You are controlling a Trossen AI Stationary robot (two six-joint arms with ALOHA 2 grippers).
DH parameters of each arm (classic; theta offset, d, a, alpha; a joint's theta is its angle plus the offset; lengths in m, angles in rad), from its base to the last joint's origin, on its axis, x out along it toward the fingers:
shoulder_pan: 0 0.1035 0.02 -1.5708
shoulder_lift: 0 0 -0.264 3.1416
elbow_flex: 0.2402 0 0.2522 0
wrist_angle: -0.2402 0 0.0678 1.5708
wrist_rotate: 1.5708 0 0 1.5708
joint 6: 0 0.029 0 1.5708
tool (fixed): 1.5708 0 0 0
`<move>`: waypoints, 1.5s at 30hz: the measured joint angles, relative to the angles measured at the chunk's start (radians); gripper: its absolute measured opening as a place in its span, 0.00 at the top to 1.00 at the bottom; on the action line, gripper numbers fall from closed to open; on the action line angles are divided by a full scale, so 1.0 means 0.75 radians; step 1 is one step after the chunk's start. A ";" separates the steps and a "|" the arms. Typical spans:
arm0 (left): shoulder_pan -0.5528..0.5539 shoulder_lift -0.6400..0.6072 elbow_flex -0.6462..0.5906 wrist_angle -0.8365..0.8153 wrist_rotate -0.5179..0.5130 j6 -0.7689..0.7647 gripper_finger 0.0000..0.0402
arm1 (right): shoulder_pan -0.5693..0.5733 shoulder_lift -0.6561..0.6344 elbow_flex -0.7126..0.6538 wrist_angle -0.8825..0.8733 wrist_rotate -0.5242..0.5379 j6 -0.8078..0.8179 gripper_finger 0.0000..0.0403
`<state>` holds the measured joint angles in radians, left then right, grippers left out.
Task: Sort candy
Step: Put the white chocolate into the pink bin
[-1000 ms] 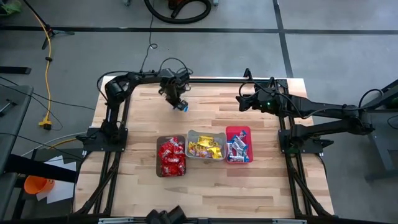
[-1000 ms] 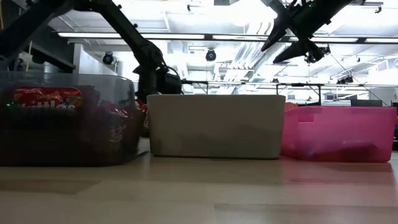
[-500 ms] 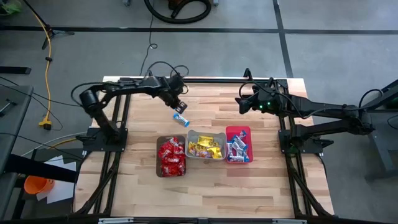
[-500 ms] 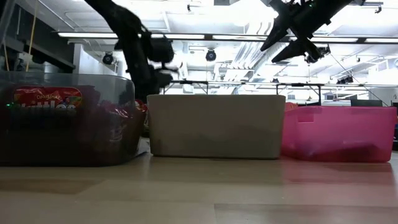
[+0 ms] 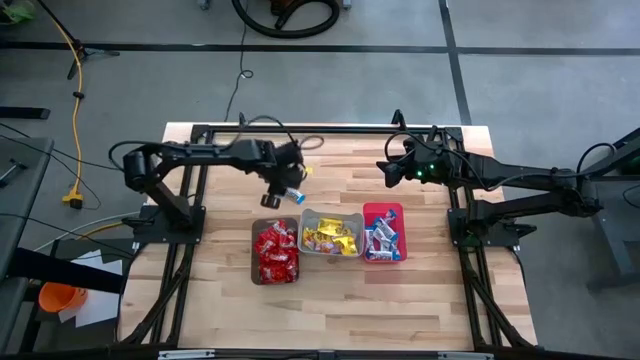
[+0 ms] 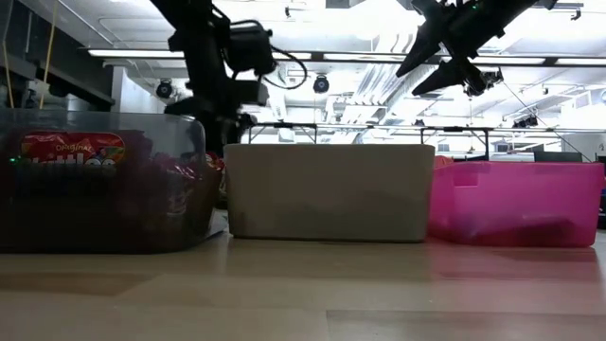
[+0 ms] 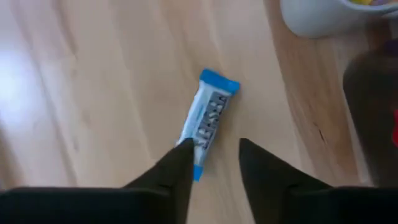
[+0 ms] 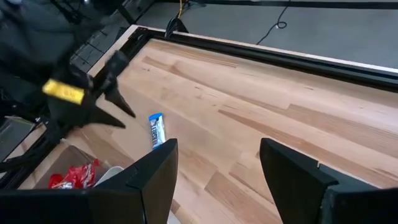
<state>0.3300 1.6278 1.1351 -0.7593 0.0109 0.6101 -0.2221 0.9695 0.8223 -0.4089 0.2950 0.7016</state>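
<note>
A slim blue-and-white candy bar (image 5: 294, 196) lies flat on the wooden table, just beyond the far rim of the brown bin; it also shows in the left wrist view (image 7: 209, 116) and the right wrist view (image 8: 157, 129). My left gripper (image 5: 283, 186) hovers open just above it, and its fingers (image 7: 214, 149) point down. One finger hides the bar's near end. My right gripper (image 5: 386, 171) waits open in the air over the table's far right part (image 8: 217, 168). Red packets (image 5: 275, 252), yellow packets (image 5: 331, 238) and blue-and-white bars (image 5: 381, 238) fill the three bins.
Three bins stand in a row at mid-table: brown (image 5: 256, 262), grey (image 5: 311, 214) and pink (image 5: 397, 210). In the low view they form a wall: brown (image 6: 104, 180), grey (image 6: 327, 189), pink (image 6: 516, 201). Bare wood (image 5: 350, 175) lies between the two grippers. A black frame (image 5: 330, 129) runs along the far edge.
My left arm has swung from the far edge toward the near edge and the bins, stretching out and rising. The blue-and-white bar, at its fingertips a second ago, has moved the same way and now lies flat on the table near the brown bin.
</note>
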 joint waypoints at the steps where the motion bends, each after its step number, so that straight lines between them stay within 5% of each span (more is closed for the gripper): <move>1: -0.014 0.017 -0.007 0.020 -0.002 0.026 0.69 | 0.000 0.000 0.000 -0.001 0.000 0.002 0.45; 10: 0.000 0.177 -0.014 0.087 -0.099 0.165 0.47 | 0.000 -0.001 0.000 -0.022 -0.015 -0.004 0.45; 22: 0.041 0.341 -0.007 0.136 -0.092 0.274 0.44 | -0.001 -0.001 0.000 -0.033 -0.010 -0.004 0.45; 26: 0.035 0.345 -0.007 0.126 -0.060 0.250 0.54 | -0.001 -0.001 0.000 -0.043 -0.010 0.016 0.45; 32: 0.062 0.293 0.012 0.062 0.008 0.143 0.94 | -0.001 -0.001 0.000 -0.048 -0.010 0.045 0.45; 39: 0.203 0.012 0.021 0.017 0.009 0.053 0.99 | 0.000 -0.001 0.000 -0.070 -0.036 0.041 0.45; 45: 0.255 -0.270 0.024 0.188 0.130 -0.224 1.00 | 0.000 -0.005 0.000 -0.067 -0.037 -0.006 0.45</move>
<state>0.5209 1.4249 1.1529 -0.6186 0.1084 0.4418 -0.2222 0.9660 0.8223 -0.4588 0.2672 0.6971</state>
